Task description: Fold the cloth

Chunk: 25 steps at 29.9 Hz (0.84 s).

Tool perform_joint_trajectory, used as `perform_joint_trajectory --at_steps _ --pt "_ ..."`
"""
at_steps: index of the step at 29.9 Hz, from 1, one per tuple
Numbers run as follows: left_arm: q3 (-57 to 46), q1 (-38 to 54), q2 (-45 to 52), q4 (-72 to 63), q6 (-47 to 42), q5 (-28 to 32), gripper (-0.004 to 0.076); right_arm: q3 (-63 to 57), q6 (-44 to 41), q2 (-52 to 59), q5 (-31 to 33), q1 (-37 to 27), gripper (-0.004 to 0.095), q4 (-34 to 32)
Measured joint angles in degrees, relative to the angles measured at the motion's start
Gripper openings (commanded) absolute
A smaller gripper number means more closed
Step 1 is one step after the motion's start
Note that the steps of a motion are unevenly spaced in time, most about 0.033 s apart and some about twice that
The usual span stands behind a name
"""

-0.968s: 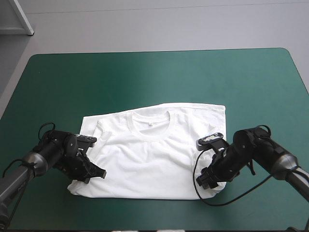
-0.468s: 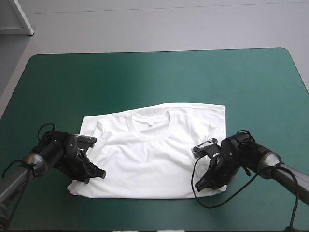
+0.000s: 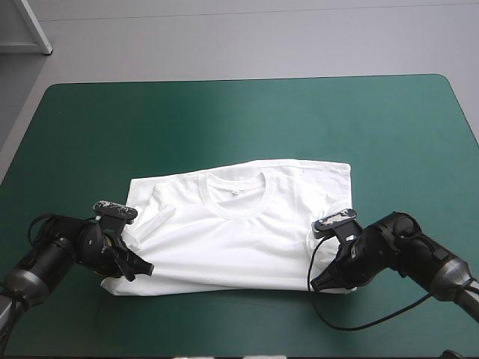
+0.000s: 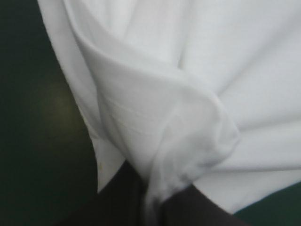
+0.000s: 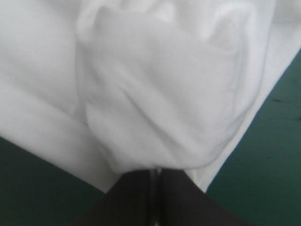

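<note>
So, left gripper and right gripper are each pinched tight on the T-shirt's near corners. Its collar lies ahead, toward the table's far edge.

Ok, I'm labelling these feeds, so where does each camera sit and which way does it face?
High view: above and behind the robot, facing forward and down at the table and T-shirt; both arms show, left gripper and right gripper at its near corners.
Left wrist view: on the left wrist, looking along its fingers, shut on the T-shirt's corner.
Right wrist view: on the right wrist, likewise; fingers shut on the other corner.
Shared: all three show the T-shirt and table.
</note>
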State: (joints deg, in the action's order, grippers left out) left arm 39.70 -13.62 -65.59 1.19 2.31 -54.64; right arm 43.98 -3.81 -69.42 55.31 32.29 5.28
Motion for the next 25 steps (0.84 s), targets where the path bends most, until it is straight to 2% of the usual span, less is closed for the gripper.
perform_joint_trajectory --at_steps 4,9,13,19,25 --pt "3.0 0.1 0.5 0.5 1.0 -2.8 0.0019 0.3 0.3 0.0 -2.1 0.0 -0.0017 1.9" --pt "11.0 0.1 -1.3 0.8 1.6 -4.0 0.0019 5.0 -0.1 0.0 -5.0 0.0 -0.0017 0.5" --pt "19.4 0.1 -5.2 0.9 2.5 -4.1 0.0019 10.5 -3.3 0.0 -8.3 0.0 -0.0017 -4.9" --pt "30.5 0.2 -14.1 3.8 3.0 -4.1 0.0019 17.8 -10.8 -2.6 -9.9 -1.2 -0.0017 -18.3" --pt "38.0 0.2 -22.5 4.9 3.0 -2.8 0.002 24.0 -10.5 -9.6 -11.8 -7.7 -0.0017 -20.5"
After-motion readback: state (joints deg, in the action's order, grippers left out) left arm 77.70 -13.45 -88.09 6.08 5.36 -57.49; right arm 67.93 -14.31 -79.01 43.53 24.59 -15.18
